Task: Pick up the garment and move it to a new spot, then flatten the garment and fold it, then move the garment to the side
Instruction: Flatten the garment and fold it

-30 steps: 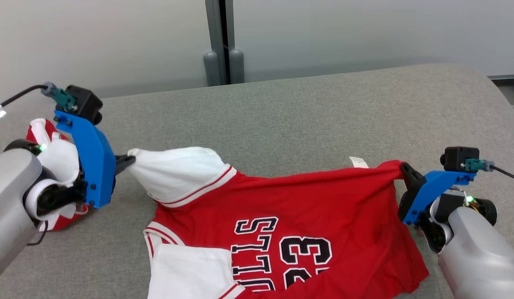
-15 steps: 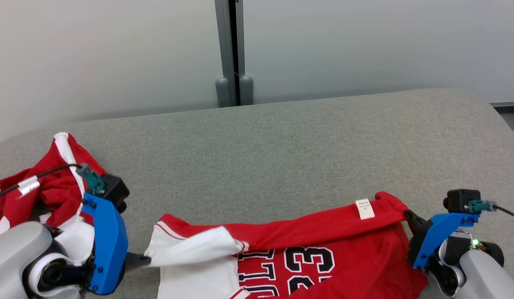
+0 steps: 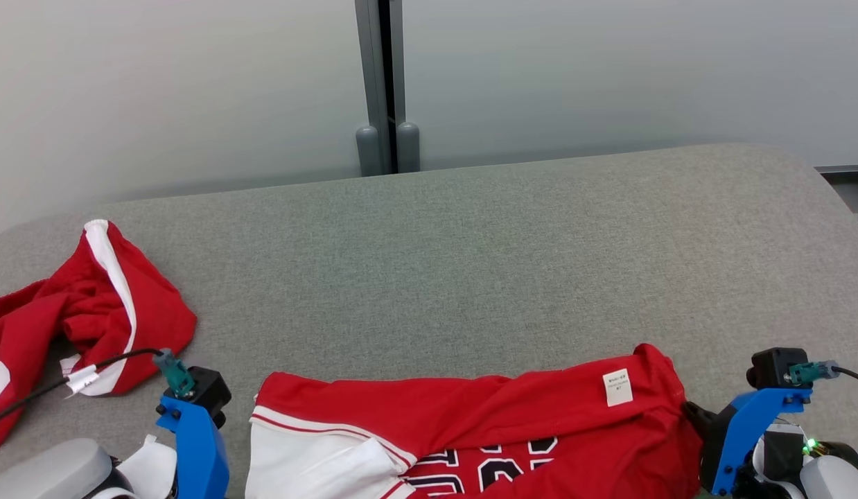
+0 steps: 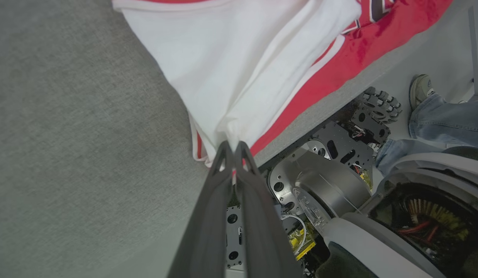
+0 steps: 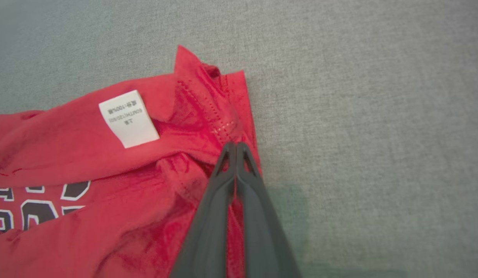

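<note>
Spanning left pincer [image 4: 234, 146] to right pincer [image 5: 235, 146], garment [image 3: 470, 416] clamped

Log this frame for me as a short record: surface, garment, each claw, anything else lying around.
surface: grey padded table
garment: red shirt, black numbers, bunched at the near edge
left claw: shut on the shirt's white sleeve
right claw: shut on a red corner near the white label
other: second red garment, crumpled at far left, apart from the shirt
</note>
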You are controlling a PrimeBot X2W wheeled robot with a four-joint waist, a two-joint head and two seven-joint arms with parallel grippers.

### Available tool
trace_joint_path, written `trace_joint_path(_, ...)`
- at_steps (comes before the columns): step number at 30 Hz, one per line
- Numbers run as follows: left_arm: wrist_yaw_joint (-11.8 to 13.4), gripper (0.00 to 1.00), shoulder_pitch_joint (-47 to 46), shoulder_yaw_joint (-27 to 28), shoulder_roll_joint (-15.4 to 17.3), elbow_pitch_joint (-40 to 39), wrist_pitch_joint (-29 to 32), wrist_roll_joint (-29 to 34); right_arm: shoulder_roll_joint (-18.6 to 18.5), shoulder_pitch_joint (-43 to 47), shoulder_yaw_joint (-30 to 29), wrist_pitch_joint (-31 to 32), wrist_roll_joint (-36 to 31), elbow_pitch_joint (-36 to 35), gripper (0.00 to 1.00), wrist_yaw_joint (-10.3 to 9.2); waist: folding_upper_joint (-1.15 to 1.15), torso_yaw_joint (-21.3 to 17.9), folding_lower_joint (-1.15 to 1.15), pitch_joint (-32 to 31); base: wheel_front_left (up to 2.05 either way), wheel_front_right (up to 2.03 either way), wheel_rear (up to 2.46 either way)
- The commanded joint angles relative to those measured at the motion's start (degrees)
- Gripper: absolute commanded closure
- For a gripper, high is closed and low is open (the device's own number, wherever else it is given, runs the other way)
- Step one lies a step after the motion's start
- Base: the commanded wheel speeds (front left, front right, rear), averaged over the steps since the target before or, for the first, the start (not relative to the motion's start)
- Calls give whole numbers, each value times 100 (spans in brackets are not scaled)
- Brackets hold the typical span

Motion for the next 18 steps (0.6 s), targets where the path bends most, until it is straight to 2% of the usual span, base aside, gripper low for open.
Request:
trace_joint_path(1,-11,100,122,-8,-60,59,-10,-5,27,169,-50,133,-71,-150,100,3,0,-8,0,8,0,0,0)
trace_joint_path(5,-26,100,291,-11,-151,229,28,-47,137,501,-339,502,-232,-710,100,3,0,-10,0,18,0,0,0)
trace_joint_path(6,-33,93,326,-12,-177,257,11,-46,175,576,-441,582,-283,-843,100,2,0,-7,0,20,0,0,0)
trace_joint_path(7,-38,62,356,-12,-195,290,-2,-35,213,656,-526,697,-332,-958,100,3,0,-3,0,20,0,0,0)
trace_joint_path(8,-49,41,379,-13,-209,328,-20,-27,252,733,-613,804,-396,-1068,100,3,0,1,0,17,0,0,0)
trace_joint_path(9,-60,0,392,-13,-216,371,-28,-13,300,791,-705,902,-451,-1183,100,3,0,5,0,14,0,0,0)
trace_joint_path(11,-70,0,423,-14,-227,435,-26,2,377,907,-871,1077,-567,-1405,54,3,0,12,0,1,0,0,0)
trace_joint_path(12,-74,0,437,-15,-235,454,-31,16,417,956,-931,1158,-618,-1512,0,3,0,17,0,-9,0,0,0)
trace_joint_path(18,-100,0,405,156,-137,458,-312,46,649,1102,-1252,1303,-636,-2165,0,3,0,54,0,-67,0,0,0)
